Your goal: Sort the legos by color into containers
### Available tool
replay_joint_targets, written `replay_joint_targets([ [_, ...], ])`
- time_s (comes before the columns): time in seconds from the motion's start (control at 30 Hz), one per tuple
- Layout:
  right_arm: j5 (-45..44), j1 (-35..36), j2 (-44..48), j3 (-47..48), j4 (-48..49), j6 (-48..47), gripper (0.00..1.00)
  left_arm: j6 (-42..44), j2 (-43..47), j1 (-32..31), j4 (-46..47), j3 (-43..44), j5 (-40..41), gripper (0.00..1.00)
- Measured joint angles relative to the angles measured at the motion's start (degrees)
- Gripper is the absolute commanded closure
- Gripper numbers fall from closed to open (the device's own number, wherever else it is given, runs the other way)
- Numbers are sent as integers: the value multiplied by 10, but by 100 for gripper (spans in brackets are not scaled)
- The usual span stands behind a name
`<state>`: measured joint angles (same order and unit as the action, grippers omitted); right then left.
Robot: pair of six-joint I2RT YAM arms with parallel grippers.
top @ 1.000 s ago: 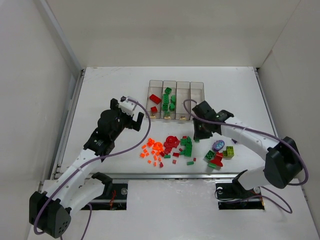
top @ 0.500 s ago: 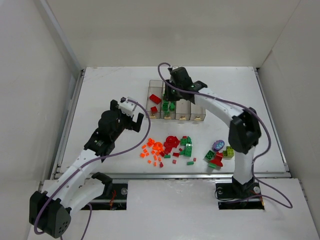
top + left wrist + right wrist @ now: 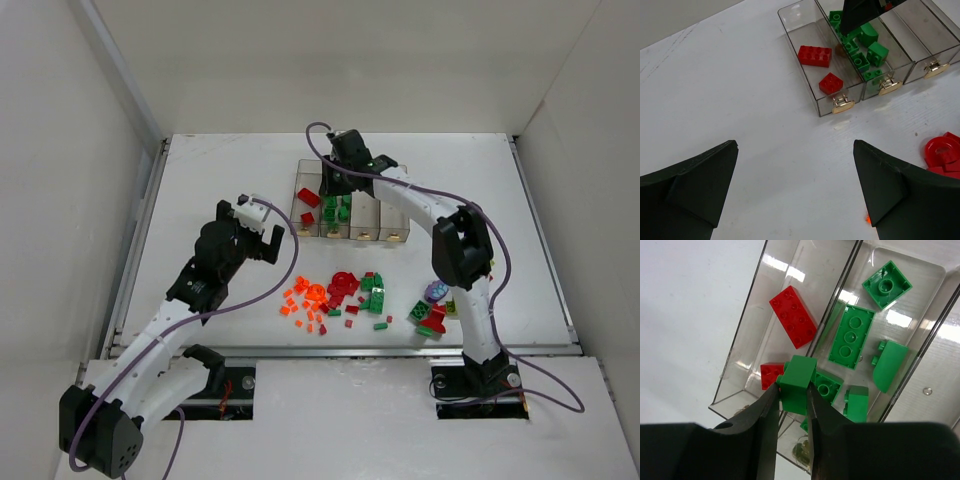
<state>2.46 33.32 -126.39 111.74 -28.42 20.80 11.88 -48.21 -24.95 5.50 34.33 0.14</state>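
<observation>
Starting near: loose small plastic bricks (image 3: 345, 295) in red, orange and green lie scattered on the white counter (image 3: 220, 170). Left fingers (image 3: 262, 232) spread wide, empty, short of the row of clear plastic bins (image 3: 393, 195). Right fingers (image 3: 328, 188) clamp a small green brick (image 3: 797, 377) above the wall between red-stocked bin (image 3: 755, 315) and green-stocked bin (image 3: 925, 305) — release here could tip it into red.

My left arm (image 3: 160, 325) and right arm (image 3: 412, 197) are white with black joints. I see purple cable (image 3: 297, 250) along each, and black fingers (image 3: 890, 190).
</observation>
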Motion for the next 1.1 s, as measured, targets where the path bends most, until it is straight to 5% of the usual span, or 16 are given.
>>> replay_joint_targets([
  [0.53, -18, -6, 0, -3, -2, 10, 76, 0, 0, 0, 0, 0, 0, 0],
  [1.1, -33, -17, 15, -106, -7, 37, 77, 0, 0, 0, 0, 0, -1, 0],
])
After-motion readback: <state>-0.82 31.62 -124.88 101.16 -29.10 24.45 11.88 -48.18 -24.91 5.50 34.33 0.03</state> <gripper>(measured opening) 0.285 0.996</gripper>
